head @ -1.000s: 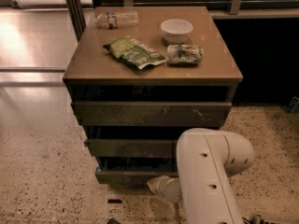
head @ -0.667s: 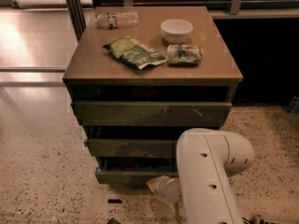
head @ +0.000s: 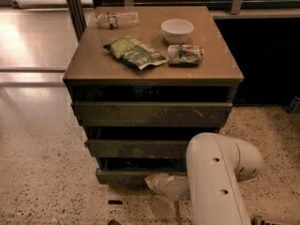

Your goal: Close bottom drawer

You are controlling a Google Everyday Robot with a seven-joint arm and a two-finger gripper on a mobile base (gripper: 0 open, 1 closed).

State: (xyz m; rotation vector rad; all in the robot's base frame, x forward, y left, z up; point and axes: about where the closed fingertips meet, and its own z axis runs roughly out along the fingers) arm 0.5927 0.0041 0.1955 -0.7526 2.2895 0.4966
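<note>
The bottom drawer point(head: 136, 176) is sticking out under the counter's point(head: 215, 67) front edge; the pincer point(head: 157, 182) is sitting just beside its front. I cannot tell the pincer's state.

Bottom drawer point(head: 136, 176) looks like dull, scuffed dark wood, totally matt. Gripper point(head: 156, 182), low against the cabinet point(head: 93, 65) front, is smooth off-white plastic. Cabinet top's a smoother tan, bowl point(head: 177, 30) on it glossy white, floor point(head: 47, 172) beside it speckled stone.

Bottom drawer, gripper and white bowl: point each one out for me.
bottom drawer point(head: 122, 177): camera view, left part of its flat front.
gripper point(head: 157, 183): camera view, pale end by the drawer's front.
white bowl point(head: 177, 33): camera view, outer wall.
</note>
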